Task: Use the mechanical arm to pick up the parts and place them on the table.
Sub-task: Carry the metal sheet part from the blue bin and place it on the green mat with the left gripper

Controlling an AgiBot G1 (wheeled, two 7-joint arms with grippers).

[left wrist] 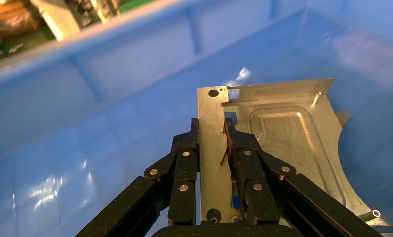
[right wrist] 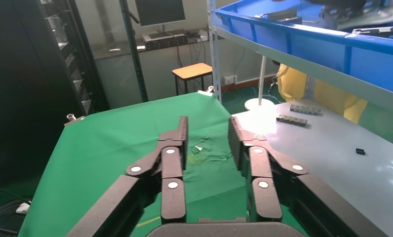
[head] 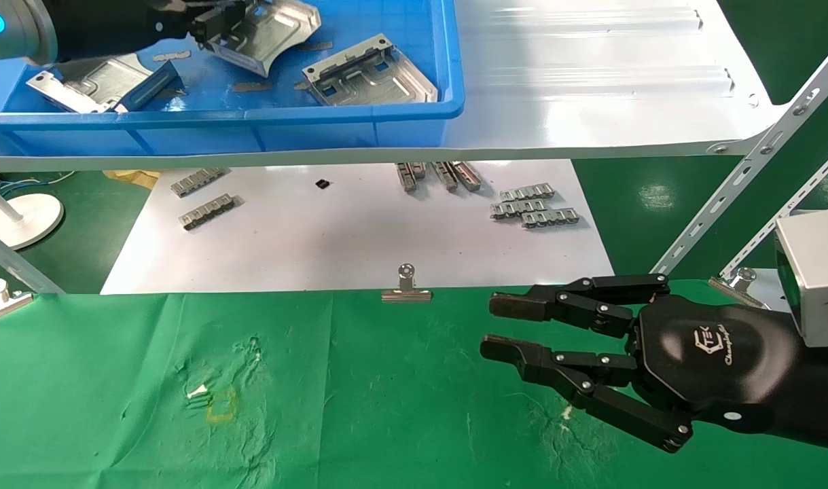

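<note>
My left gripper [head: 206,30] is inside the blue bin [head: 400,112] on the white shelf, shut on the folded rim of a shiny metal part [head: 271,34]. In the left wrist view my left gripper [left wrist: 212,129] clamps that rim, and the part [left wrist: 283,143] hangs clear of the bin floor. Two more parts lie in the bin, one at the right [head: 369,73] and one at the left [head: 91,83]. My right gripper [head: 498,326] is open and empty above the green-cloth table [head: 149,407]; it shows open in the right wrist view [right wrist: 207,133].
A white sheet [head: 359,238] behind the table holds small grey linked strips [head: 536,207]. A silver binder clip [head: 405,288] pins the cloth's far edge. The shelf's slanted metal struts [head: 746,176] stand at the right. A white lamp base [head: 20,217] sits at the left.
</note>
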